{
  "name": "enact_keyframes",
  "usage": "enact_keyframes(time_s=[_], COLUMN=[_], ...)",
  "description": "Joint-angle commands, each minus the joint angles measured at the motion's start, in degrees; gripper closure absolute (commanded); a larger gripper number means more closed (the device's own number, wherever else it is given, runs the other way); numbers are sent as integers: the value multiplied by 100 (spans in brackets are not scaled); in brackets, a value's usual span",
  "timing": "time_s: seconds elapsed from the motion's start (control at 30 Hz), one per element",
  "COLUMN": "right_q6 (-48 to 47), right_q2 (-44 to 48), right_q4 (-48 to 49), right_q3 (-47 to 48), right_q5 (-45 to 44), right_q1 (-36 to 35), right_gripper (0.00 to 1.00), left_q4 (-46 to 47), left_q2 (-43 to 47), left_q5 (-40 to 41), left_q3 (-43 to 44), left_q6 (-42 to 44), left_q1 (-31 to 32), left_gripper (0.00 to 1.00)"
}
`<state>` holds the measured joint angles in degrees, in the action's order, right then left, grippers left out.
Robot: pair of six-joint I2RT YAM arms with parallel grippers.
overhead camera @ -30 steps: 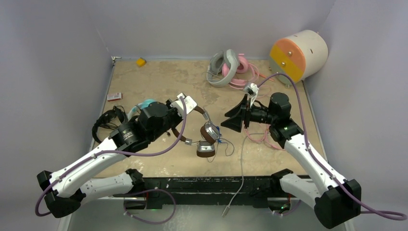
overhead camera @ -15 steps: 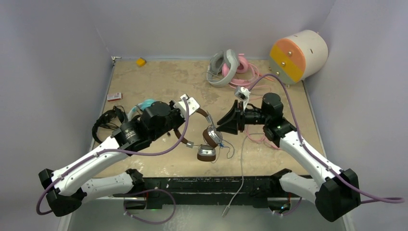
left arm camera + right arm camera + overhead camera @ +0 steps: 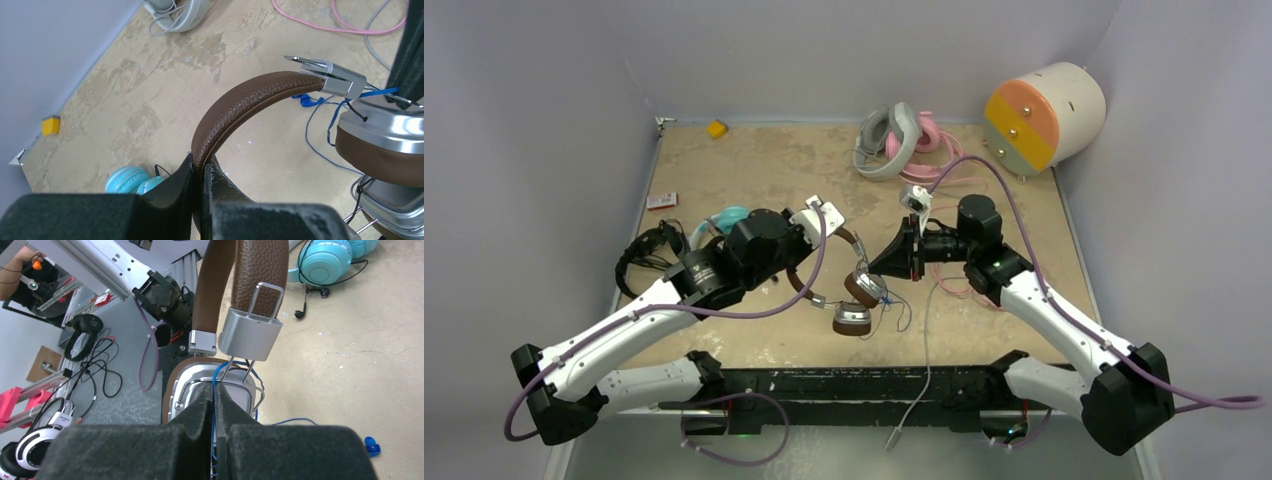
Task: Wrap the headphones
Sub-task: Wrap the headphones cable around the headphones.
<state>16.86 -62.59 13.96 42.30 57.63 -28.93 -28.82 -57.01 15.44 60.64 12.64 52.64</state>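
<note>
A: Status of the brown-and-silver headphones [image 3: 852, 300]?

B: Mid-table [image 3: 754, 170], between the two arms. The brown headband [image 3: 235, 107] is clamped by the left gripper [image 3: 201, 167], with the fingers pressed onto the leather from both sides. Whether the lower cup is rested on the table can't be told.

A: Right gripper [image 3: 214, 392]?

B: Pressed together. The thin blue cable [image 3: 214, 377] is seen running straight down between its fingers, right at the silver ear cup [image 3: 187, 390], so it is judged to be pinched there. Contact with the cup itself can't be told.

A: Geometry for the wrap?

B: The headband arc runs from the left pinch toward the right gripper, and the cups are carried at the right-gripper end. The rest of the blue cable lies loose on the table just beside the cups, on the right side. The right arm is much the nearer to it. The left is used only as a holder.

A: Next step?

B: Probably the cable is to be drawn out and led around the band by the right arm, with the band steadied by the left. No turns are seen on the band, so the wrap is judged not yet begun.

A: Risks?

B: The thin cable could be lost from the pinch or snagged on the slider bracket [image 3: 251, 335]. The teal pair [image 3: 729, 215] and the grey-white and pink pairs [image 3: 894, 140] lie apart from the cable, so no interference is expected.
</note>
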Motion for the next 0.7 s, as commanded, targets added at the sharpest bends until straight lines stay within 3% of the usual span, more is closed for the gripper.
enact_keyframes(time_s=[0.0,0.27,0.37,0.6,0.67], right_q6=[63,-25,-349,-442,-294], right_q2=[298,195,41,55,322], right_q4=[5,-395,-963,-1994,-2203], right_q3=[325,622,732,649,511], right_q5=[-150,-118,-592,-1666,-2730], right_q1=[-38,-685,-998,-1018,-1010], right_gripper=[100,100,100,100,100], left_q4=[200,-273,-768,-1387,-1421], left_q2=[-130,-829,-1262,-1782,-1735], left_q5=[214,1395,1726,2140,1999], left_q3=[308,774,1310,2050,2141], left_q6=[-97,-683,-1185,-2010,-2149], left_q1=[36,40,36,-137,-360], left_gripper=[100,100,100,100,100])
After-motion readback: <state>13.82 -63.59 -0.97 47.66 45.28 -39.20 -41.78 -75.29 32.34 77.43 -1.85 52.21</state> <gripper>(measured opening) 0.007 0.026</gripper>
